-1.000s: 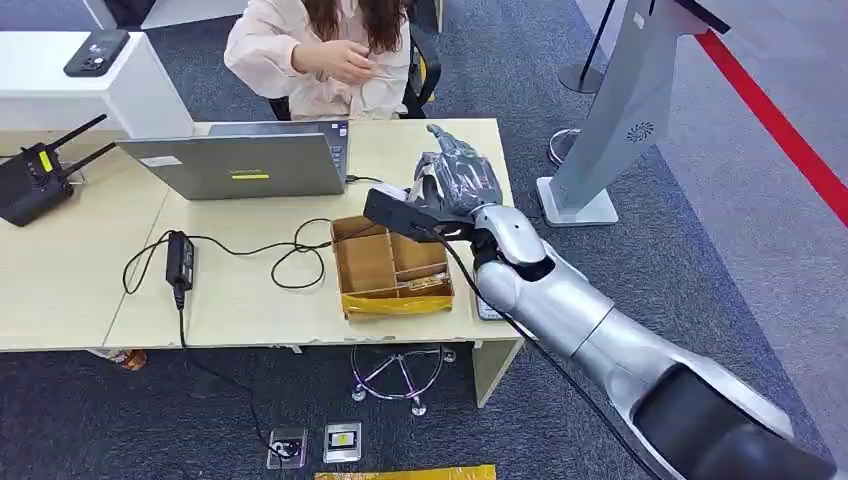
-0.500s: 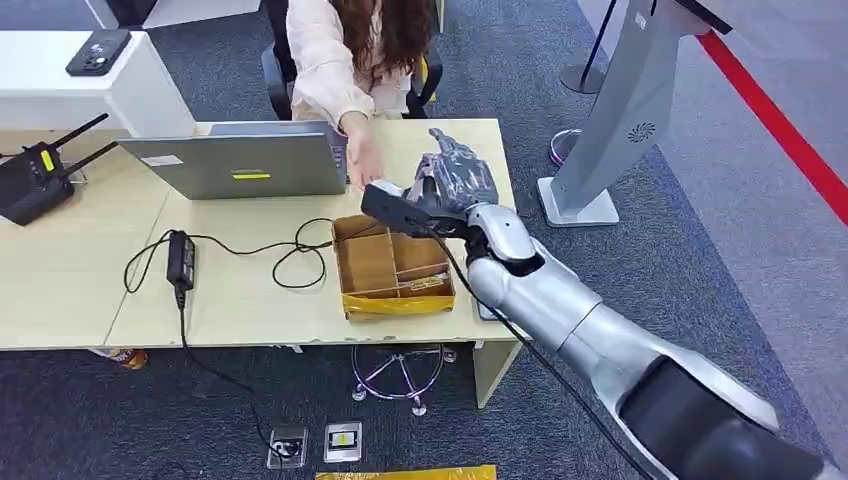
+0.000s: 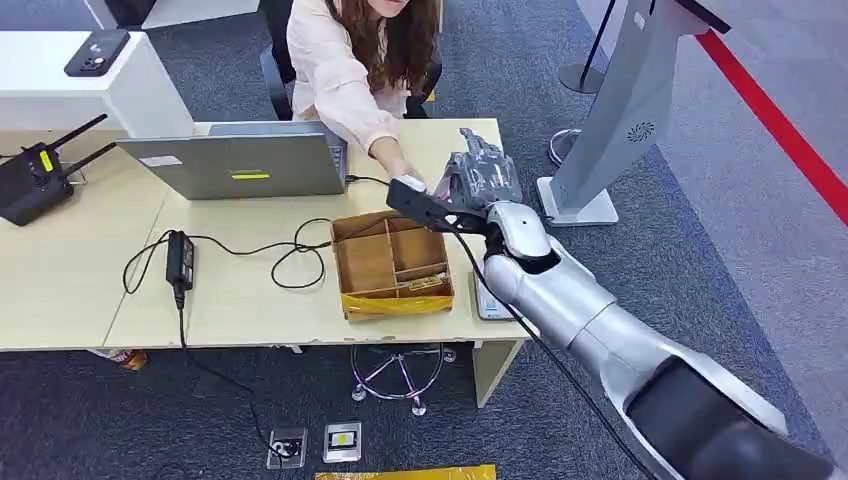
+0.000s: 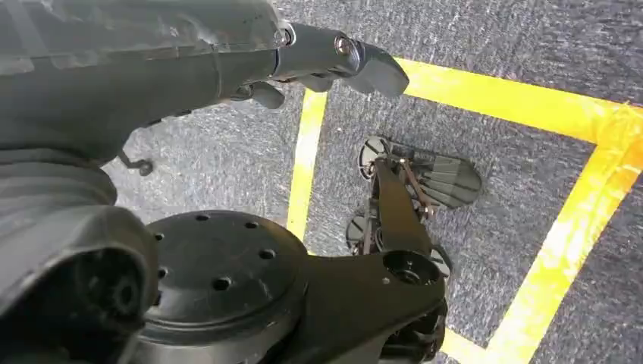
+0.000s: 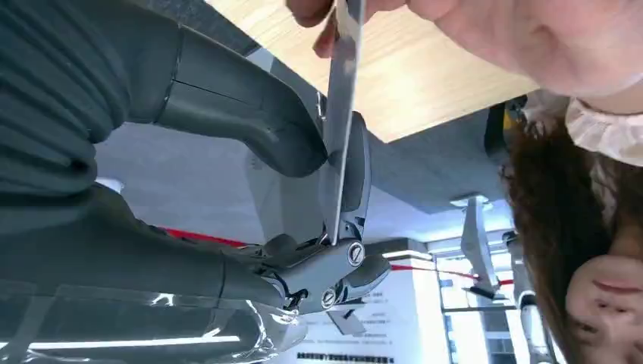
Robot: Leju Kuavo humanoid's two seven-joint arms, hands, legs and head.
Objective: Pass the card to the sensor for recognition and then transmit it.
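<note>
Right wrist view: card [image 5: 339, 121] pinched between right hand [image 5: 227, 152] thumb and fingers [image 5: 355, 176], person's hand [image 5: 425, 30] gripping its far end. We judge handover under way, release left.

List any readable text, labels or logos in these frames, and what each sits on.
No text reads legibly.
Laptop: yellow sticker and white label, too small to read.
Grey kiosk stand: a round logo, no words.
Black router: yellow label, unreadable.
Right wrist view: a sign in the background, its print too blurred.
</note>
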